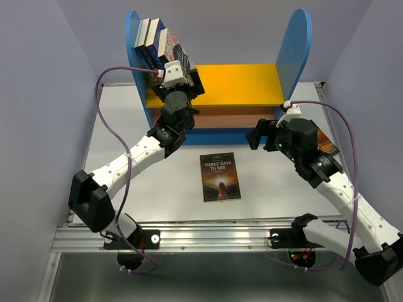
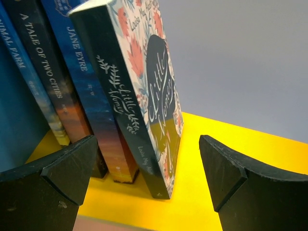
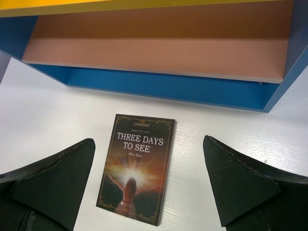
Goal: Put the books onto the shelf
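Found Three Days to See (image 3: pixel 137 168) flat on counter (image 1: pixel 182 189), just before shelf (image 1: pixel 239 82). Logged left pincer (image 2: pixel 148 149) open, empty, at Little Women (image 2: pixel 154 96); right pincer (image 3: pixel 148 144) open above flat book. Judged best: catch one long edge, lift without scraping.

Overhead from behind; left wrist close at books (image 2: pixel 126 108); right wrist over table (image 3: pixel 48 120)

Books (image 1: pixel 154 38) stand left on the shelf (image 1: pixel 245 78); another book (image 1: pixel 220 177) lies before it.
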Robot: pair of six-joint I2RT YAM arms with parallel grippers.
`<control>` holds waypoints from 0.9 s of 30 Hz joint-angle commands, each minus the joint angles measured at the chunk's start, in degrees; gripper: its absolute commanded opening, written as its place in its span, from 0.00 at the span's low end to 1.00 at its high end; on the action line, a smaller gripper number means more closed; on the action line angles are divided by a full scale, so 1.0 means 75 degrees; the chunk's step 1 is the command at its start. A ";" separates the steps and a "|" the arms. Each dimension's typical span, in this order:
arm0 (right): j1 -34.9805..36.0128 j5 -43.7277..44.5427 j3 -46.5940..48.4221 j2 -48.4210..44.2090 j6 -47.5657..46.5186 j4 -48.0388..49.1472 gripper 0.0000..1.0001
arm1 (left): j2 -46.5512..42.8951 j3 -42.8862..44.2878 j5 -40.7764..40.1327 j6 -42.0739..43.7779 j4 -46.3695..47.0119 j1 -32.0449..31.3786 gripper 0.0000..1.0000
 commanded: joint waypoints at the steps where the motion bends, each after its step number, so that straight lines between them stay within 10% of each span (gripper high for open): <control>1: -0.0046 -0.0045 -0.0088 -0.0139 -0.0054 0.0400 1.00 | -0.0970 0.0606 0.0264 -0.0702 -0.1275 -0.0028 0.99; 11: -0.0046 -0.0209 -0.0275 -0.0244 0.0074 0.0295 1.00 | -0.2506 0.0350 0.2830 -0.1817 -0.3707 -0.0039 0.99; 27: -0.0046 -0.1099 -0.1353 0.0200 0.0684 -0.0093 1.00 | -0.4324 -0.3645 0.6547 -0.4782 -0.5278 -0.0040 0.99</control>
